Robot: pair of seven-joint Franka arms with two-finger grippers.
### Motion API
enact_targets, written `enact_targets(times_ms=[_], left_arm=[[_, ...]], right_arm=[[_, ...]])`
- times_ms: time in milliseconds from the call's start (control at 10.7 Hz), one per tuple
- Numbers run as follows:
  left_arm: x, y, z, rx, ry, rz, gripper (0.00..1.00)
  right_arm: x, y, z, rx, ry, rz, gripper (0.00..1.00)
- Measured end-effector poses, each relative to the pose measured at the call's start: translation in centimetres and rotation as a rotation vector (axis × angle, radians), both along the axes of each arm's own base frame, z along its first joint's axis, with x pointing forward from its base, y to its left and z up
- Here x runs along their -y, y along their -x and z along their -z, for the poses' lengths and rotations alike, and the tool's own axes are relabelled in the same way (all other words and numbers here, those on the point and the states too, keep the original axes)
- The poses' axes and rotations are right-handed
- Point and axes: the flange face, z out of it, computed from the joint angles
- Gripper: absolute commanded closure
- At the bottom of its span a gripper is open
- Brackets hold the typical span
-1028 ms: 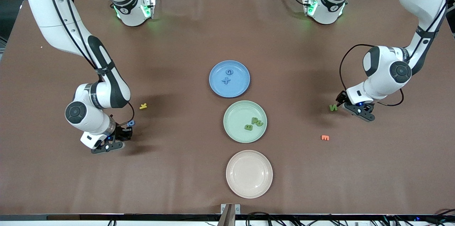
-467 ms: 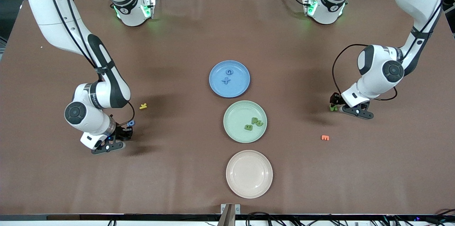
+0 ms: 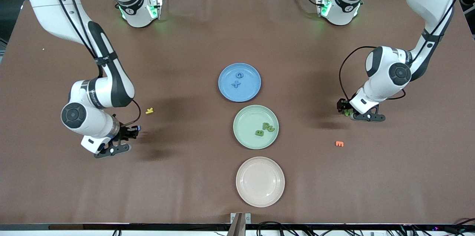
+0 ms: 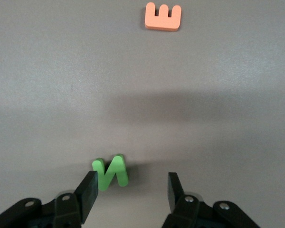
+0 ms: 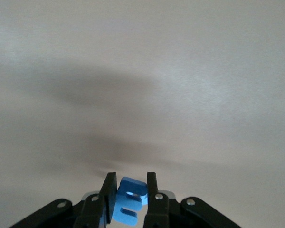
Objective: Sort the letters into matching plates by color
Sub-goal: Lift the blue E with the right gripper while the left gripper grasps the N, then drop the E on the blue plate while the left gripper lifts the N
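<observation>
Bright even overhead light, soft arm shadows on table [image 3: 207, 191], sharp focus

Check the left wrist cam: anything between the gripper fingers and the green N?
Nothing. In the left wrist view the green N lies on bare table between the open fingers of the left gripper, close beside one finger, gap to the other.

Right gripper [image 5: 128, 190] fingers clamped, raised, left gripper [image 4: 131, 190] fingers spread, low
</observation>
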Motion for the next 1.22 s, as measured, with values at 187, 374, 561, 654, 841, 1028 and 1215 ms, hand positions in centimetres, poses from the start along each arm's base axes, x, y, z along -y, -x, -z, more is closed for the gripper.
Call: enact_targets(times_ms=[187, 374, 561, 654, 841, 1028, 1215], left_arm=[[-0.1, 0.1, 0.2, -0.005, 0.001, -0.026, 0.36], [-0.5, 0.0, 0.2, -0.006, -0.001, -0.033, 0.40], [-0.6, 0.1, 0.5, -0.010, -0.005, -0.029, 0.41], [-0.7, 0.3, 0.8, -0.014, -0.013, -0.015, 0.41], [-0.9, 0.5, 1.7, -0.025, -0.028, 0.013, 0.41], [-1.2, 0.6, 2.2, -0.031, -0.031, 0.015, 0.43], [-1.4, 0.5, 2.1, -0.029, -0.032, 0.012, 0.45]], right_arm=[[-4.0, 0.9, -1.5, -0.014, 0.003, 0.025, 0.77], [-10.2, 2.4, -2.1, -0.023, -0.005, 0.034, 0.77], [-16.6, 4.5, -2.4, -0.023, -0.012, 0.037, 0.76], [-19.6, 5.6, -2.6, -0.019, -0.015, 0.020, 0.76], [-24.9, 7.6, -3.6, -0.002, -0.028, -0.021, 0.76], [-30.3, 10.3, -4.4, 0.007, -0.044, -0.090, 0.76], [-34.9, 13.1, -3.9, -0.010, -0.062, -0.145, 0.76]])
